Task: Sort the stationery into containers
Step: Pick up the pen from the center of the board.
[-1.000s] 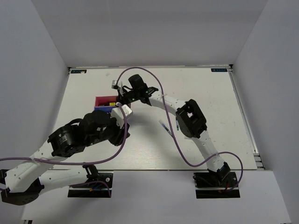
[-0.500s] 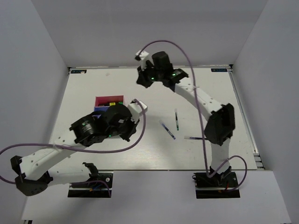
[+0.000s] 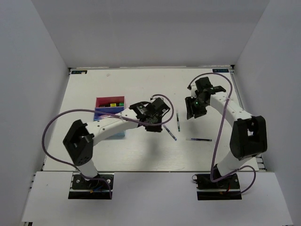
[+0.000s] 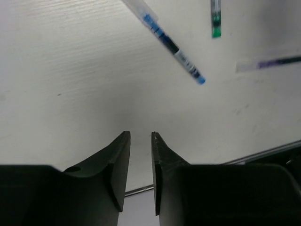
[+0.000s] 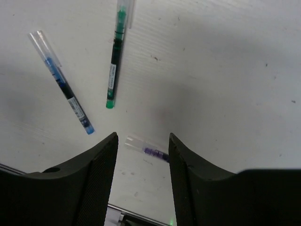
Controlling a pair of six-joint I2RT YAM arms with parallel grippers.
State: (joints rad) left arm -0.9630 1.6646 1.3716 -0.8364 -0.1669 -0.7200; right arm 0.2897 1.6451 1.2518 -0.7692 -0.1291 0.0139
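Green pen (image 3: pixel 178 123) near-to-far, blue pen (image 3: pixel 171 134) diagonal, purple pen (image 3: pixel 200 139) crosswise (all flat), left gripper (image 4: pixel 140 136) narrow, right gripper (image 5: pixel 142 136) wider, both empty.

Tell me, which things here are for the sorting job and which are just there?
For the job: blue pen, green pen, purple pen, three-bin organizer, markers in its pink bin.
Just there: purple cables, corner stickers, arm base plates.

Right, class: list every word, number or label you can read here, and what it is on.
No text is readable.
Clear plastic pen with blue ink: barrel print too blurred.
Clear plastic pen with green ink: barrel print too blurred.
Small blue sticker at white table's far right corner: too small.
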